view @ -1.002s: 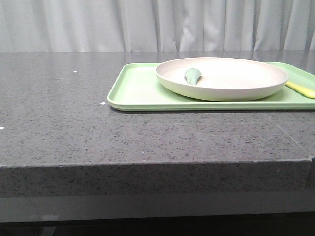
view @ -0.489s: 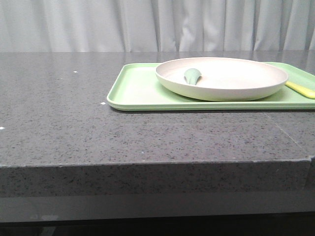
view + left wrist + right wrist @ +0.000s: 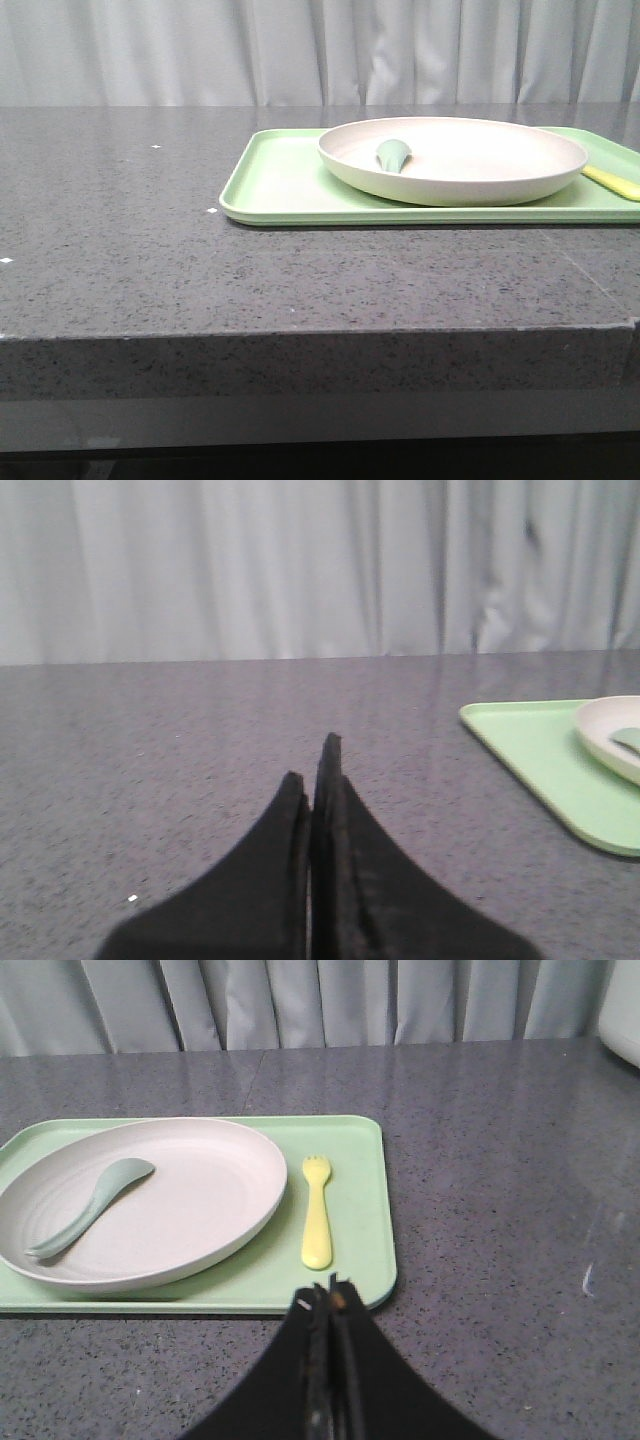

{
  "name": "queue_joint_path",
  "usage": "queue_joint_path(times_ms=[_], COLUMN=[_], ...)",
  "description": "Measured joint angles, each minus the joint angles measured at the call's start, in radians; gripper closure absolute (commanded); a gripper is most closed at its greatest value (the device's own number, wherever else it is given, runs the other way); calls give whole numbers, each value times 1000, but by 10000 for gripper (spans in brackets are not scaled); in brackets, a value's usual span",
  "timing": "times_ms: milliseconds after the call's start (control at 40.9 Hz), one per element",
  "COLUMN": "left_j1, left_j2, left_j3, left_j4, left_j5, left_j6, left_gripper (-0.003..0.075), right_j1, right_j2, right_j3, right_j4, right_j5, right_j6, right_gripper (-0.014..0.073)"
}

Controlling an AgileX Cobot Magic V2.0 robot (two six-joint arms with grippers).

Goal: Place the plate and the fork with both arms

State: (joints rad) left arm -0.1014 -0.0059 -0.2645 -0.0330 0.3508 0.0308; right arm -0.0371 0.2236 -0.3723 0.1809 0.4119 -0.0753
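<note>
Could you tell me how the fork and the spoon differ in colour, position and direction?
The fork is pale yellow; the spoon is muted grey-green. The fork lies directly on the green tray beside the plate; the spoon rests inside the plate. The fork lies straight, the spoon diagonally. Both lie flat, untouched.

Cream plate (image 3: 200, 1185), yellow fork (image 3: 317, 1215), grn tray (image 3: 355, 1230).

- Dark grey speckled stone tabletop (image 3: 150, 260) with a thick near edge
- Flat light-green tray (image 3: 275, 185) lies directly on it, toward the far right
- A few small white specks (image 3: 211, 210) left of the tray
</note>
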Motion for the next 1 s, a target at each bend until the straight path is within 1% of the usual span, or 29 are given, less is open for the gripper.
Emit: queue_joint_path(times_ms=[122, 220, 391, 636, 758, 1002], left_j1=[100, 134, 138, 138, 138, 138], left_j2=[0, 0, 0, 0, 0, 0], left_j3=[61, 105, 164, 267, 270, 270], left_j4=[0, 0, 0, 0, 0, 0], left_j5=[-22, -34, -69, -197, -228, -240], left_j6=[0, 0, 0, 0, 0, 0], left_gripper=[738, 738, 738, 738, 738, 738], right_j1=[0, 0, 0, 0, 0, 0], right_j2=[0, 0, 0, 0, 0, 0], right_j3=[0, 0, 0, 0, 0, 0], right_j4=[0, 0, 0, 0, 0, 0], right_j5=[0, 0, 0, 0, 0, 0], right_j6=[0, 0, 0, 0, 0, 0], right_gripper=[710, 710, 710, 710, 710, 710])
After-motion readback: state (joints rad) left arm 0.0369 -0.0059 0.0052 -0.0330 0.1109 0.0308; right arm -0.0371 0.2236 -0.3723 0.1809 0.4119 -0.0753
